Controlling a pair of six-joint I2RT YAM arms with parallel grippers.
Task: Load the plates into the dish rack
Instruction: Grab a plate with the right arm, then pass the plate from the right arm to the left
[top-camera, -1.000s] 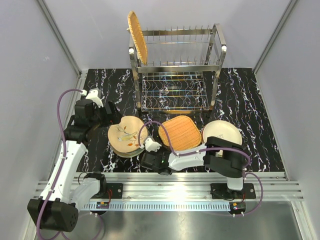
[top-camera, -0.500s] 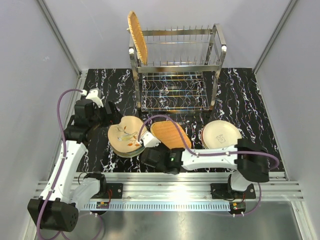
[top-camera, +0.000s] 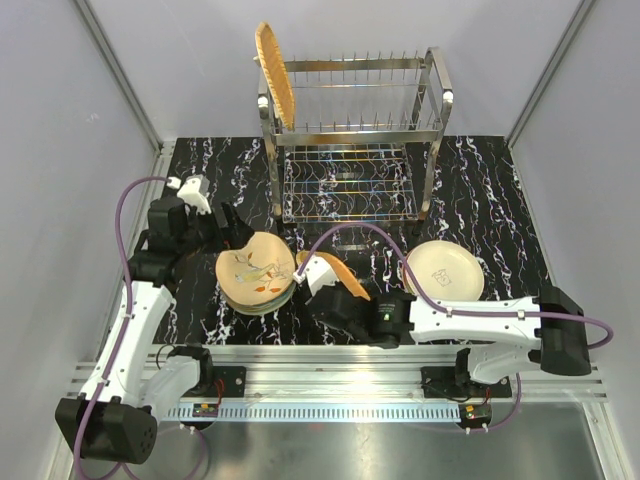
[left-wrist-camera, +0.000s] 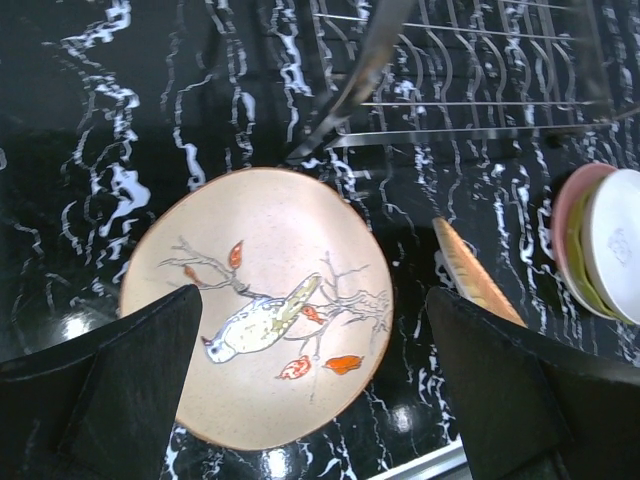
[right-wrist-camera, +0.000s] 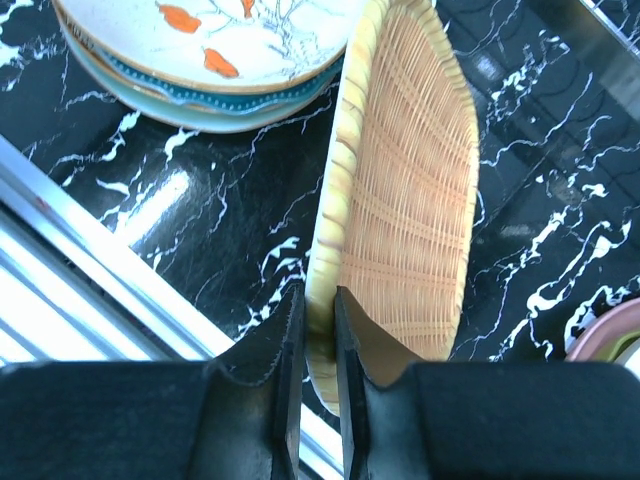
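My right gripper (right-wrist-camera: 318, 300) is shut on the rim of an orange woven plate (right-wrist-camera: 410, 200), which it holds tilted up on edge above the table (top-camera: 335, 273). Just left of it lies a stack of plates topped by a cream bird-and-branch one (top-camera: 255, 272). My left gripper (left-wrist-camera: 310, 295) hangs open above that bird plate (left-wrist-camera: 260, 300) with nothing between its fingers. The dish rack (top-camera: 350, 130) stands at the back, with another orange woven plate (top-camera: 274, 72) upright at the left end of its top tier.
A second stack, cream on top with pale green and a pink edge beneath, lies at the right (top-camera: 443, 268). The aluminium rail (top-camera: 330, 360) runs along the near edge. Grey walls close in both sides.
The right gripper has tightened on the woven plate's rim and raised it from flat to standing on edge, while the right arm's elbow swung out to the right. The left arm barely moved.
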